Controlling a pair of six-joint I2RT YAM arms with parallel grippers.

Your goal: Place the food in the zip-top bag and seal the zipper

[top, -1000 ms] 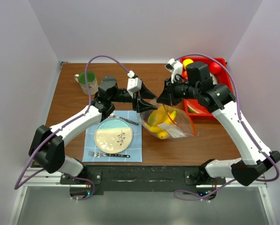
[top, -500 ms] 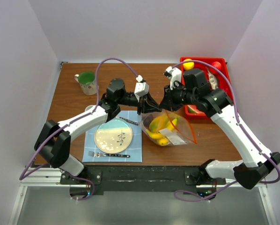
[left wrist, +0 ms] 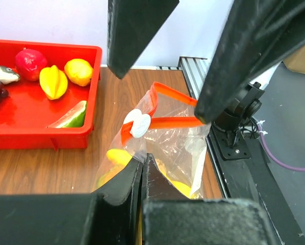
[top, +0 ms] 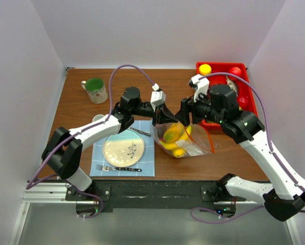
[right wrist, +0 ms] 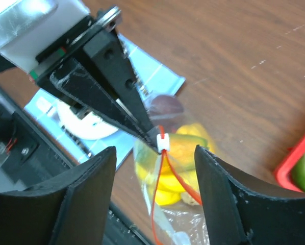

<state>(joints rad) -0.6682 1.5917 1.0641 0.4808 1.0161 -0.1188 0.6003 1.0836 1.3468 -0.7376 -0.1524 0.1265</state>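
Left gripper (left wrist: 142, 159): fingers pressed together, clamped on the top edge of the zip-top bag (top: 192, 146), just below the white slider (left wrist: 138, 124). It appears to anchor this end so the mouth stays lifted and taut.

Right gripper (right wrist: 153, 155): fingers apart, holding nothing. It faces the left gripper's tip, with the slider in the gap between its fingers, which looks like a line-up for a pinch.

Zip-top bag: hangs from the left gripper's pinch and slumps on the table (top: 91, 109) beneath both grippers.

Zipper (left wrist: 172, 122): pink-red strip running away from the left gripper's tip. Past the slider its two halves bow apart, so the mouth looks unsealed.

Food in the bag (top: 173, 137): yellow and orange pieces, directly under the two grippers.

Food outside the bag (left wrist: 53, 81): several pieces lie in the red tray (top: 221, 65), behind the right gripper on the side away from the left one.

Step, as judged: sealing is being set up, with one hand bracing and the other ready to take the slider.

Next move, as judged: close on the slider and draw it along the strip, away from the left gripper.

Risk: the thin plastic could slip from the pinch or bunch at the slider.
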